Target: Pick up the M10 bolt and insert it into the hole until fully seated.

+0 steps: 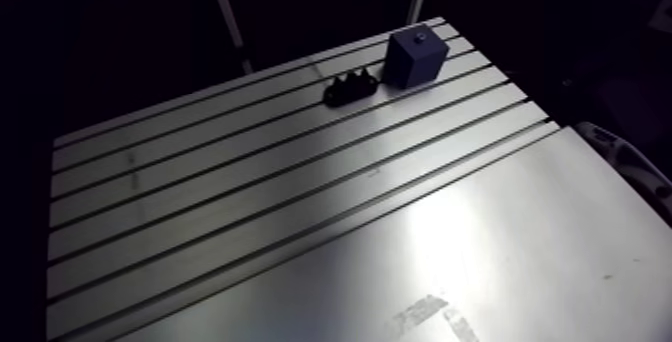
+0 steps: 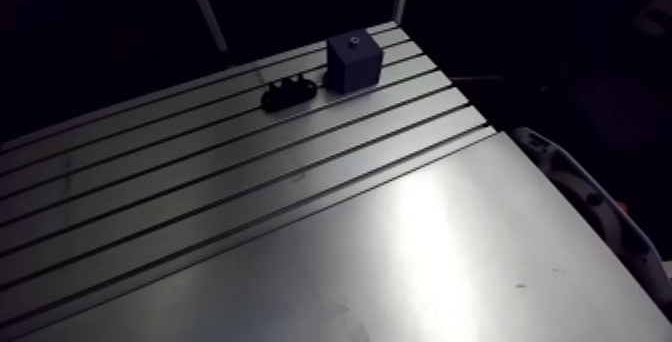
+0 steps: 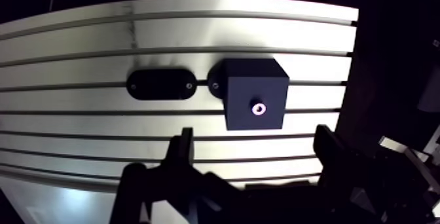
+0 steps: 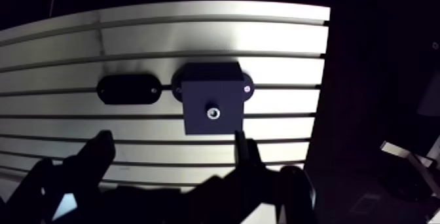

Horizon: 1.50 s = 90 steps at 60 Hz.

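Whether the shiny ring [image 3: 260,109] atop the dark block [image 3: 252,86] is the bolt or its hole cannot be told. A black holder [image 3: 160,84] lies just beside the block on the counter [image 3: 78,37]. Above, the tool [image 3: 255,135] gapes wide and empty; it should be centred squarely before descending.

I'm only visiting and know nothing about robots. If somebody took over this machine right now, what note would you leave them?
End effector: open, holding nothing, hovering over the table just short of the dark block.
Things: the dark block stands on the slotted table. A black oval holder lies beside it, with no bolt visible on it.
Done: what looks like the M10 bolt, a small shiny round spot, sits in the middle of the block's top.
Left: confirm it is fully seated. Depth cannot be judged from here.
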### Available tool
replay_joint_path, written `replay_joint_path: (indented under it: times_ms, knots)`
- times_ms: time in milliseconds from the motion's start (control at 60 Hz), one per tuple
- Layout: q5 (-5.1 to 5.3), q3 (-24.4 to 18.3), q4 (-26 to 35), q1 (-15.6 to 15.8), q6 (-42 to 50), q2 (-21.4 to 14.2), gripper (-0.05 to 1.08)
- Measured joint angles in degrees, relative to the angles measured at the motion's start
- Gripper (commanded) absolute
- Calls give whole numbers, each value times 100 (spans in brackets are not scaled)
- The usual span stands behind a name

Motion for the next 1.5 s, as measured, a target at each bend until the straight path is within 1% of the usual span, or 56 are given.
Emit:
replay_joint_path:
  times_ms: [217, 250, 450, 650, 900, 1067, 1333, 1400, 1500]
  knots:
    - [64, 294, 8, 110, 368, -418, 1]
    - [94, 369, 50, 147, 469, -533, 1]
    - [190, 563, 258, 297, 750, -885, 1]
    - [266, 699, 537, 494, 962, -1205, 1]
    - [318, 779, 868, 740, 1138, -1541, 1]
    - [323, 749, 1025, 808, 1179, -1660, 1]
    - [310, 687, 1147, 870, 1192, -1718, 1]
    - [266, 711, 1154, 912, 1192, -1737, 1]
    - [143, 775, 1137, 998, 1197, -1784, 1]
